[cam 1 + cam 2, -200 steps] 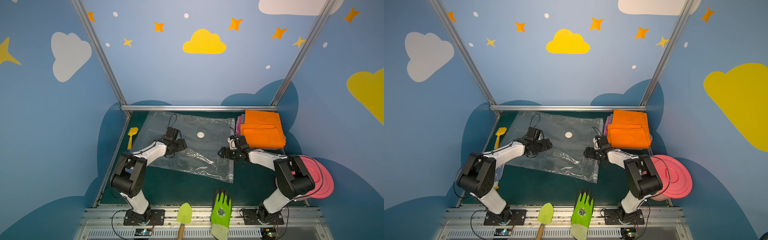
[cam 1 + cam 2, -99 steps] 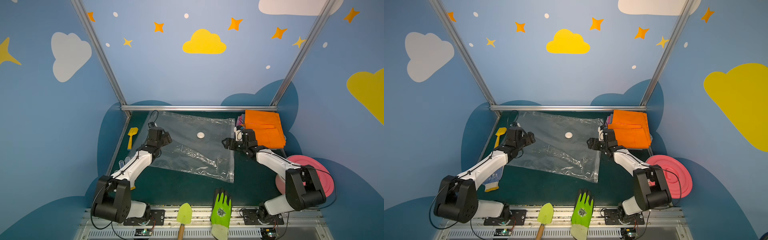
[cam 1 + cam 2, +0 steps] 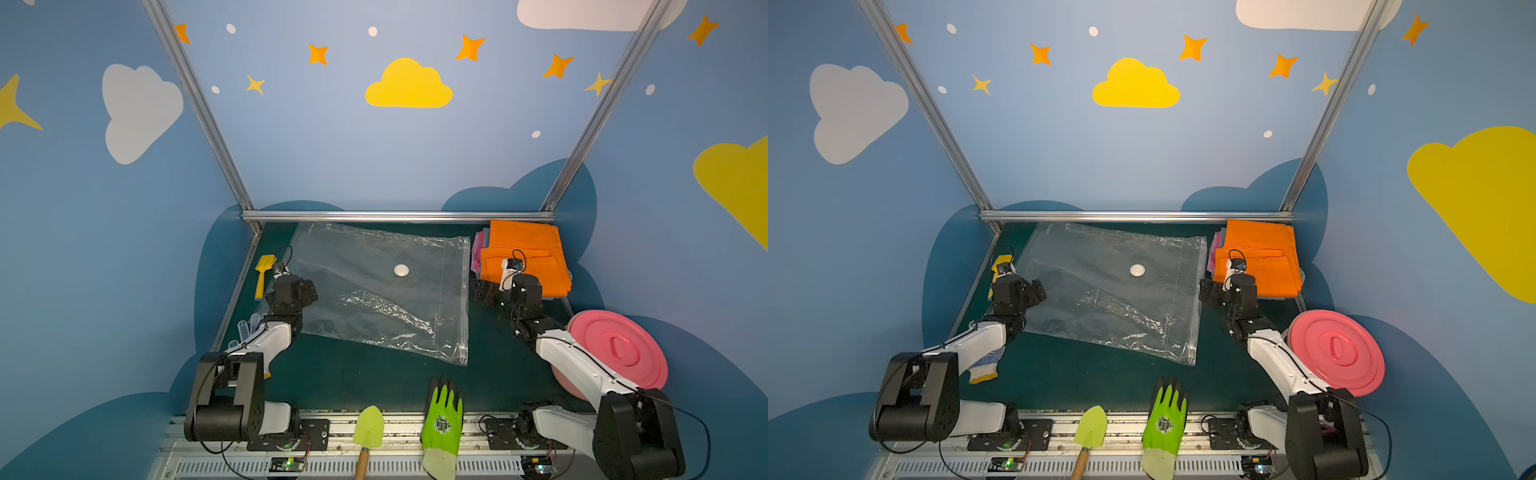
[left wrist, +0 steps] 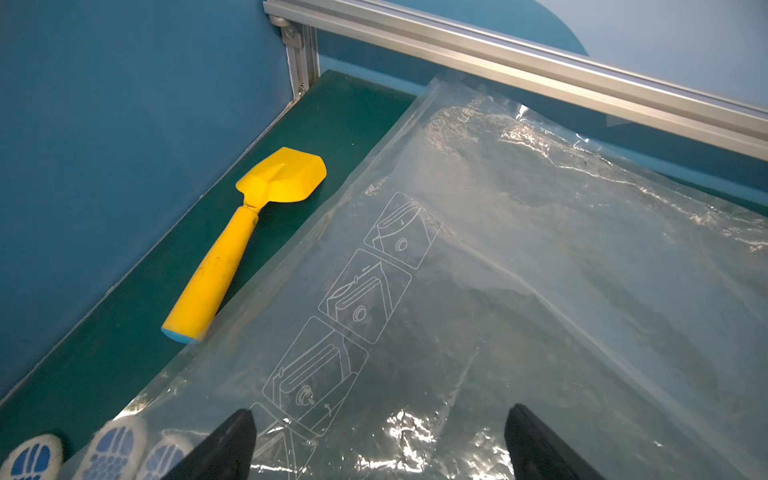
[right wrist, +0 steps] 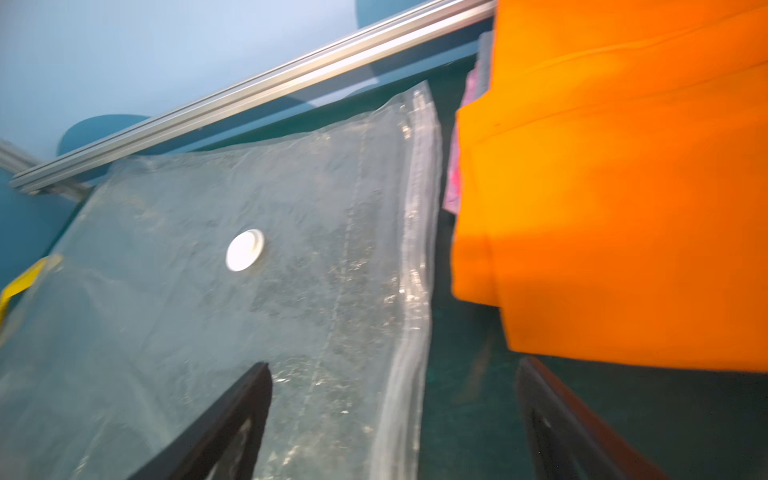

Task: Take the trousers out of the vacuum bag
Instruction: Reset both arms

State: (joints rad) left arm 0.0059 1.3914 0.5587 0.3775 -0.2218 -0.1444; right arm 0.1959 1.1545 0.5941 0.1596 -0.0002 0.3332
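Observation:
The vacuum bag (image 3: 374, 291) (image 3: 1108, 291) lies flat on the green table and looks empty, its round white valve (image 3: 401, 270) (image 5: 245, 249) facing up. The trousers are stacked outside it at the back right: an orange pair (image 3: 523, 257) (image 3: 1260, 253) (image 5: 623, 187) on top, pink cloth (image 3: 478, 253) (image 5: 455, 183) peeking out beneath. My left gripper (image 3: 293, 286) (image 4: 380, 419) hovers open over the bag's left edge (image 4: 540, 270), holding nothing. My right gripper (image 3: 507, 291) (image 5: 390, 370) is open above the bag's zip edge (image 5: 415, 249), next to the orange pair.
A yellow toy shovel (image 3: 262, 274) (image 4: 245, 237) lies along the left wall. A blue-dotted white glove (image 3: 984, 365) (image 4: 112, 449) sits under my left arm. A green glove (image 3: 442, 415) and green trowel (image 3: 368, 424) lie at the front edge, a pink lid (image 3: 615, 349) at right.
Both arms have drawn back from the bag's middle. My left gripper moved left to the bag's edge, my right gripper moved right toward the orange trousers. Both stay open.

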